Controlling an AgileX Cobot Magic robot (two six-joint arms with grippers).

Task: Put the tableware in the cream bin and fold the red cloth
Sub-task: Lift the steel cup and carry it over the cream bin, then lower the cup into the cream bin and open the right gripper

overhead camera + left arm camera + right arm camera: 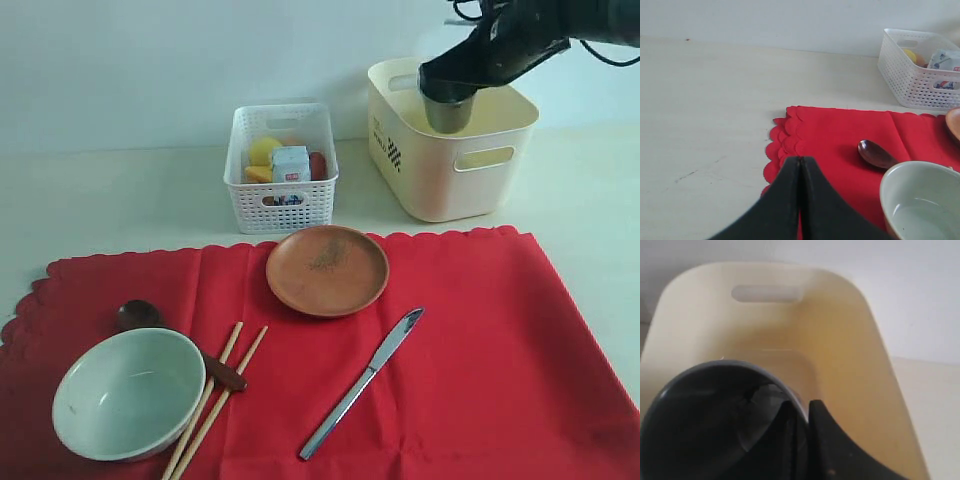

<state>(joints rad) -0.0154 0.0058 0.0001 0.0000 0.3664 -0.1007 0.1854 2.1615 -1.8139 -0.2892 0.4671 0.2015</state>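
Note:
My right gripper (447, 85) is shut on the rim of the steel cup (448, 110), holding it upright over the cream bin (440, 175); one finger sits inside the cup (715, 425), the other outside, above the bin's floor (840, 365). On the red cloth (470, 380) lie the brown plate (327, 270), silver knife (362, 382), pale green-white bowl (128, 392), dark spoon (140, 316) and chopsticks (215, 400). My left gripper (800, 161) is shut and empty above the cloth's scalloped corner (790, 145), near the spoon (875, 154) and bowl (922, 205). It does not show in the exterior view.
A white lattice basket (281, 200) with food items and a milk carton stands behind the cloth, left of the cream bin. Pale tabletop (110, 200) surrounds the cloth. The basket (920, 75) also shows in the left wrist view.

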